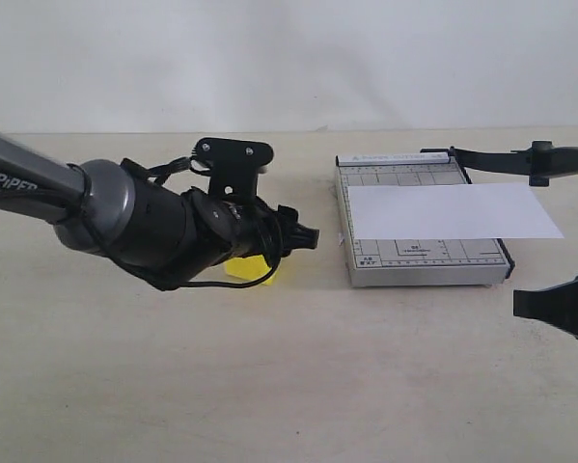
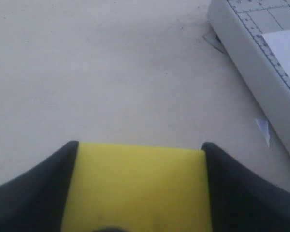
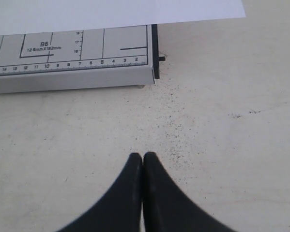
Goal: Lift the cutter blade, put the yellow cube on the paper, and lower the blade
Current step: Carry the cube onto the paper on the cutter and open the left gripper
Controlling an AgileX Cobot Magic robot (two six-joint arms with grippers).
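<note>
The left claw (image 2: 140, 144) pinches the yellow cube (image 2: 137, 188). In its wrist view one black finger (image 2: 33, 193) lies against each side of the block, with no gap showing. From the exterior view the cube sits low under the left arm's wrist, partly hidden by it, at or just above the pale worktop (image 1: 269, 386). I cannot tell whether its underside touches the surface. It is well apart from the grey cutter base (image 1: 419, 253), which stands to the right of it. The paper (image 1: 453, 212) lies flat across the gridded top of the base. Its right end hangs out past the base's right edge, and printed grid shows on both the far and near sides of it. The cutter blade (image 1: 496, 159) is not down along that edge. It runs from its hinge at the far right corner of the base out to the right, above and clear of the paper, with its thick handle near the frame's edge. The right claw (image 3: 143, 156) is pressed together with nothing between its tips. It hovers over bare worktop near the near right corner of the base, touching neither the base nor the paper. Fine dark specks dot the worktop there. A small white scrap (image 2: 263, 129) lies just beside the base's left side.
</note>
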